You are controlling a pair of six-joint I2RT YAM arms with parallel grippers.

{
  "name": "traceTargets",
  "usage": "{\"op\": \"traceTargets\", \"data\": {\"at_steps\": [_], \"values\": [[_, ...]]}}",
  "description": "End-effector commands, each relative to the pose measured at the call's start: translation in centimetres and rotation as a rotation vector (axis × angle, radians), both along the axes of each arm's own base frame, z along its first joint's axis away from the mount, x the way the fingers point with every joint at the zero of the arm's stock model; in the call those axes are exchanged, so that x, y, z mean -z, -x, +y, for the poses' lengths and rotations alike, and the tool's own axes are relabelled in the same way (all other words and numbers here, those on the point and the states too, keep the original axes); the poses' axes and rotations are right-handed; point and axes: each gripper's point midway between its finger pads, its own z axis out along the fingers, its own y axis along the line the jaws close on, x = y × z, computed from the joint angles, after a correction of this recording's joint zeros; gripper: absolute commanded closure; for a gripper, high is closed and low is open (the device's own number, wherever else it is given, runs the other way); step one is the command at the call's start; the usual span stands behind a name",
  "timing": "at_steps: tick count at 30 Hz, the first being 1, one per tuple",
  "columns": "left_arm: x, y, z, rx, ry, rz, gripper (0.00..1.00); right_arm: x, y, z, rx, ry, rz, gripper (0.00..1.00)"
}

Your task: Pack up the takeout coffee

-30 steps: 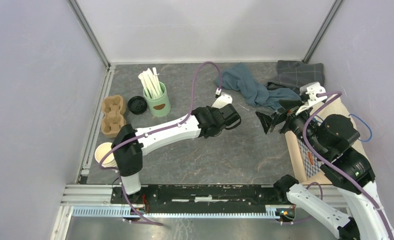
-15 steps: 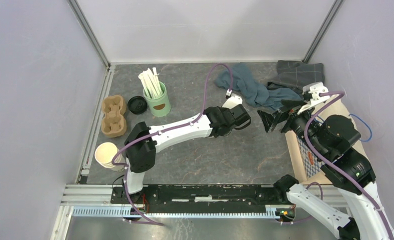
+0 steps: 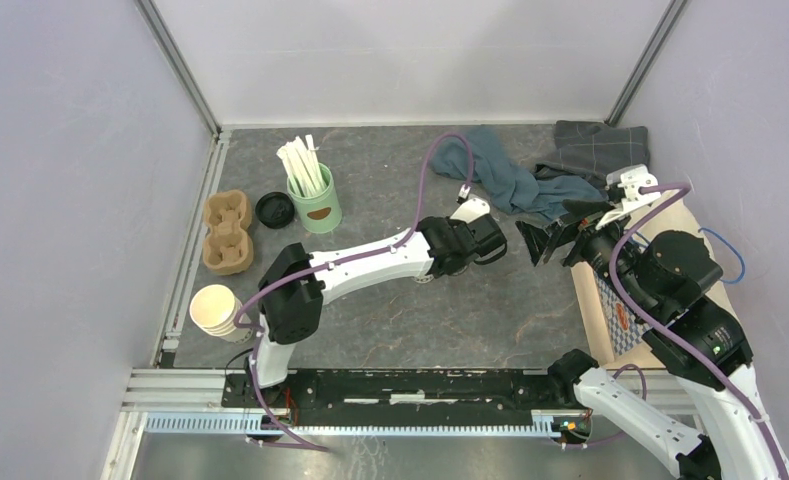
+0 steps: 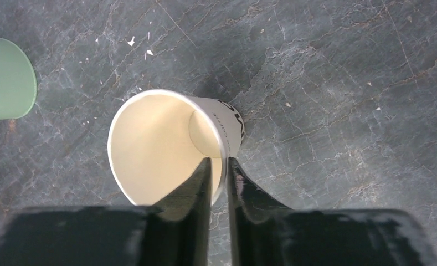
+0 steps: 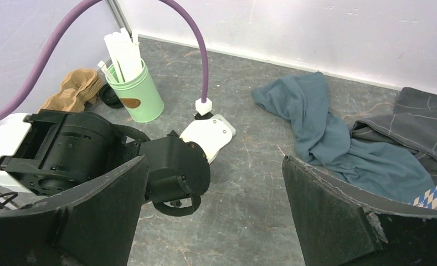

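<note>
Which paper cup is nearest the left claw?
The single lidless printed cup, its rim straddled by the left gripper; the stacked cups stand untouched far to the left.

A lidless white paper cup [image 4: 149, 149] with black print on its side tilts over the grey marbled table [image 4: 343, 83]. The left gripper [image 4: 219, 160] straddles its rim, one finger inside, one outside. A green mug [image 4: 5, 77] shows to the left.

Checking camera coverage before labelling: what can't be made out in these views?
Left wrist view: whether left gripper pinches cup rim or is loose.
Top view: cup hidden under left gripper.
Left wrist view: cup print curves out of sight; mug cut by left edge.
</note>
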Motion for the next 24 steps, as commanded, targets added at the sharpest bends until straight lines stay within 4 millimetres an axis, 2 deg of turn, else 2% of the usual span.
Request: {"op": "traceTargets", "data": {"at_steps": [1,3,7,9,11,16,20,24], "values": [[-2.8,-0.3,-0.9,0.028,0.035,-0.032,0.70,-0.2,-0.1,-0.2,0.015,-0.009,-0.013,0.02],[-4.2,-0.2,-0.4,0.017,0.041,-0.040,0.60,-0.1,-0.1,-0.2,0.012,-0.005,-0.012,0.02],[-9.4,0.0,2.7,-0.022,0.068,-0.107,0.36,-0.1,-0.2,-0.4,0.020,0.008,-0.014,0.02],[-11.7,-0.1,5.4,-0.051,0.088,-0.140,0.22,0.3,-0.3,-0.4,0.025,0.017,-0.010,0.02],[-13.1,-0.7,8.9,-0.104,0.113,-0.149,0.15,0.8,-0.4,-0.3,0.022,0.023,-0.005,0.02],[-14.5,-3.4,19.3,-0.302,0.245,-0.155,0.11,1.5,-0.9,0.1,0.016,0.037,0.007,0.02],[-15.7,-6.1,25.7,-0.479,0.403,-0.165,0.15,2.1,-1.4,0.4,0.014,0.064,0.024,0.02],[-14.0,-8.0,32.0,-0.744,0.499,-0.113,0.25,2.6,-2.1,1.0,0.004,0.089,0.051,0.02]]}}
